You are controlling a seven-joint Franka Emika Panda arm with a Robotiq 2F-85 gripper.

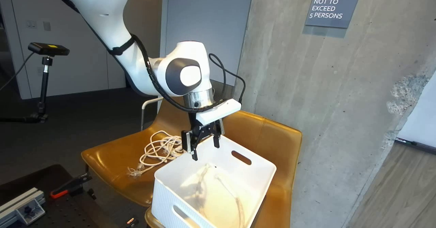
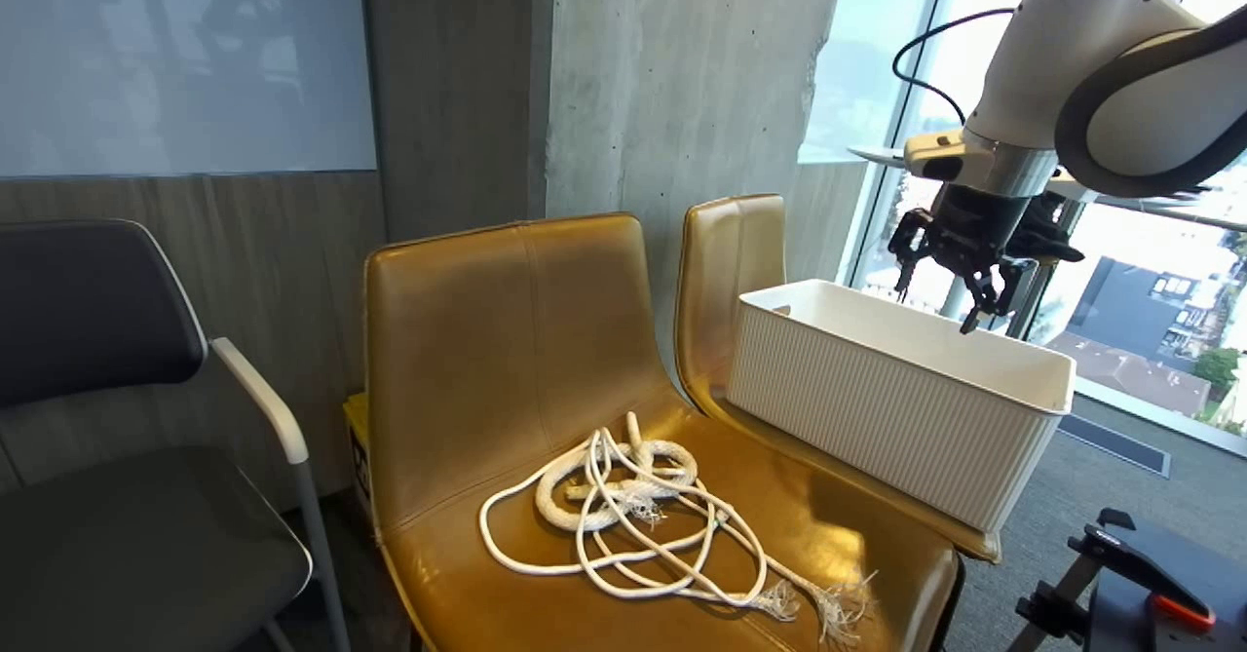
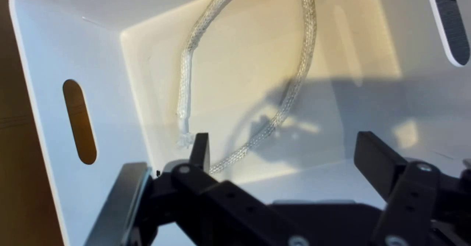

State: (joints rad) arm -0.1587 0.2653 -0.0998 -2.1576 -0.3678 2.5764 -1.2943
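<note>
So the claw [image 3: 283, 146] was wide open with nothing in it, fingers [image 3: 199, 150] well apart, hanging over the white bin [image 2: 877, 394]. The rope [image 3: 310, 29] lay on the bin's floor in a loose open loop, down below the tips, though one finger hid where its lower end ran to. The bin sat on a chair [image 2: 731, 282], and right beside that a second chair [image 2: 497, 321] held a messy pile of cord [image 2: 623, 489], frayed ends and all.

Stuff I'd have worried about: pale rope on a pale floor, plus what looked like the claw's own shadow falling across it, so depth seemed easy to misjudge. Too low and the tips would probably have jabbed the floor; too shallow and they'd likely have skimmed the rope without getting a bite. The walls were another one. Spread like that, the claw took up plenty of room, so a bit of sideways drift could've clipped the rim, and since the bin seemed to reach the edge of the seat, a hard shove might've sent it off. Also, the black cable [image 1: 197, 110] bowing out around the wrist looked loose enough to snag on a chair back.
</note>
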